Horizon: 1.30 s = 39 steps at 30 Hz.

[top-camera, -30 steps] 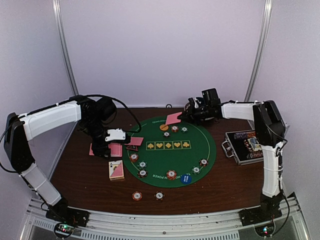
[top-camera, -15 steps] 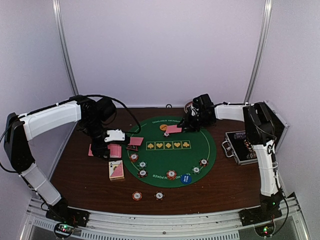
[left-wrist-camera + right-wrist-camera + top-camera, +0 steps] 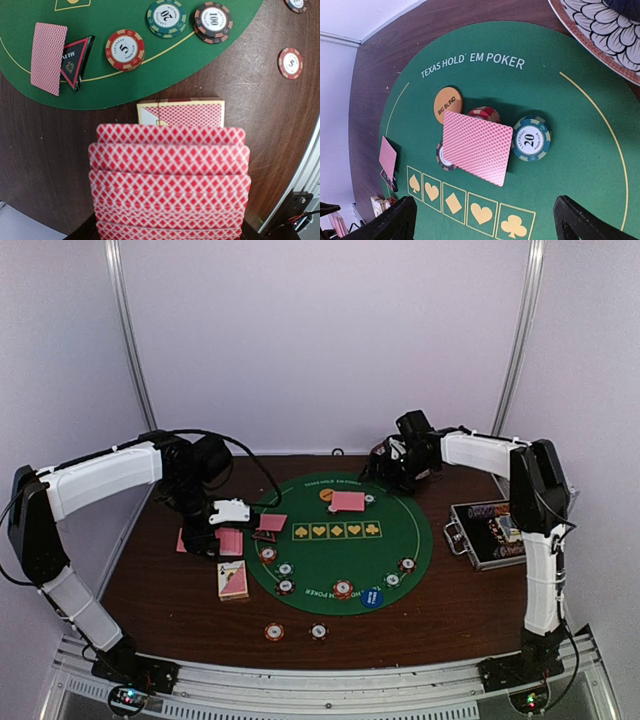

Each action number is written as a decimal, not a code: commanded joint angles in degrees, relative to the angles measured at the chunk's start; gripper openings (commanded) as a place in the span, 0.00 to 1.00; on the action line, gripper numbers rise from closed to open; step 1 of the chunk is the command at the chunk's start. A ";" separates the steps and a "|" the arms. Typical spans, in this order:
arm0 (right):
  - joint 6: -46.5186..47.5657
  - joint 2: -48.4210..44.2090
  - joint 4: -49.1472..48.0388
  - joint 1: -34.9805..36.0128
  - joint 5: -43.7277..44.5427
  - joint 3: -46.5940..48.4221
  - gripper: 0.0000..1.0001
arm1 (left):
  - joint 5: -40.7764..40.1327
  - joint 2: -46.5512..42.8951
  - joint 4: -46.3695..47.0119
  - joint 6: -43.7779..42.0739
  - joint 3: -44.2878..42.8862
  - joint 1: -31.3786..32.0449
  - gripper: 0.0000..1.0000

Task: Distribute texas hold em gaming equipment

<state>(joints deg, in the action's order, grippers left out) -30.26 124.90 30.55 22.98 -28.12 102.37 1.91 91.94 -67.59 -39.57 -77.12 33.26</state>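
Lower centre of the overhead view, two loose chips (image 3: pixel 274 632) lay on the brown table (image 3: pixel 160 590), nearest you. Beyond them, left of the green mat (image 3: pixel 400 530), sat a card pack (image 3: pixel 181 112). Just past it, your left claw (image 3: pixel 212 537) was clamped on a fan of pink-backed cards (image 3: pixel 169 185). At the mat's upper edge, one pink-backed card (image 3: pixel 476 146) rested across chips, beside the orange disc (image 3: pixel 448 103). Your right claw (image 3: pixel 487 222) hung over it, spread wide, holding nothing.
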 commanded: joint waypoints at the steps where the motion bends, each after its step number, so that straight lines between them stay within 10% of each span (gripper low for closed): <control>1: 2.96 -7.09 4.04 4.22 7.05 -3.74 0.99 | 0.54 -0.90 -0.05 -0.13 -0.81 -0.12 0.00; 31: -1.85 -9.77 9.56 18.72 33.16 -12.57 1.00 | 0.02 -2.44 0.00 0.47 -1.14 -0.12 0.00; 39: -14.30 -20.09 -15.57 14.54 10.76 -27.19 0.99 | 0.15 -2.81 0.00 0.57 -1.36 -0.12 0.00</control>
<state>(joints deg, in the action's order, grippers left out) -35.22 112.14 32.05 40.45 -4.56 83.31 1.83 91.33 -67.59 -39.48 -77.17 33.26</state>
